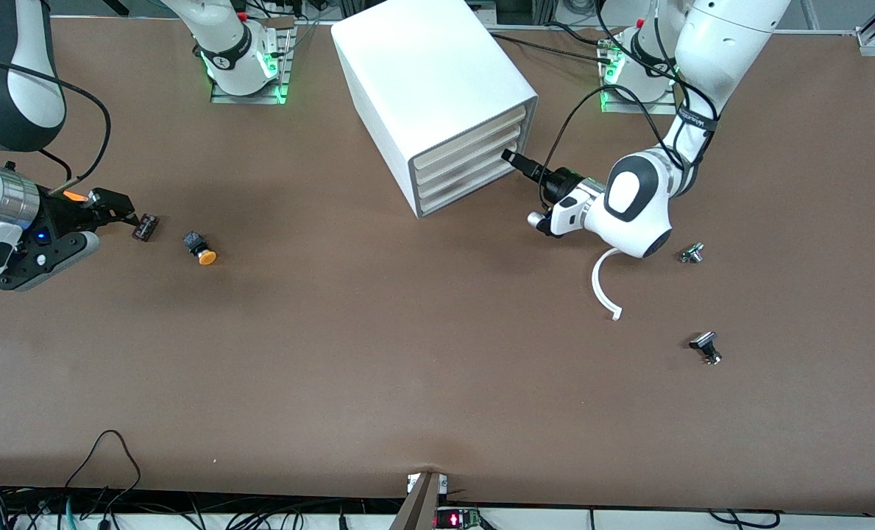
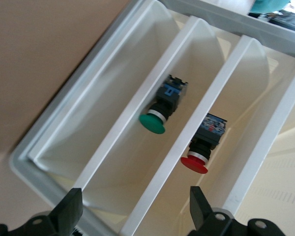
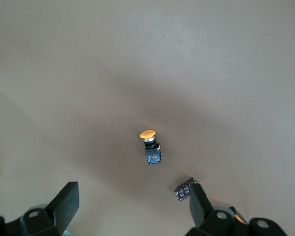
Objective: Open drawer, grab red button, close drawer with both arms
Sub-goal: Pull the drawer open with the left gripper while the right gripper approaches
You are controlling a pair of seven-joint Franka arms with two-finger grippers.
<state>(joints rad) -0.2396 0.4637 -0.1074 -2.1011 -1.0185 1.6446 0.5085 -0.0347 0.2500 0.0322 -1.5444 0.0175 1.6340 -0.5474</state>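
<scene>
The white cabinet (image 1: 422, 73) stands at the back middle with four cream drawer fronts (image 1: 466, 158) about flush. My left gripper (image 1: 511, 157) is open, its fingertips right at those fronts; in the left wrist view it (image 2: 136, 211) is empty. That view looks into the shallow drawers: the red-capped button (image 2: 202, 146) lies in one drawer (image 2: 246, 147), and a green-capped button (image 2: 162, 110) lies in the drawer beside it. My right gripper (image 1: 124, 213) is open and empty over the table at the right arm's end; it also shows in the right wrist view (image 3: 132, 209).
An orange-capped black button (image 1: 200, 248) (image 3: 150, 145) and a small dark part (image 1: 145, 227) (image 3: 184, 189) lie by the right gripper. A white curved strip (image 1: 605, 283) and two black-and-silver parts (image 1: 692, 253) (image 1: 706, 347) lie near the left arm.
</scene>
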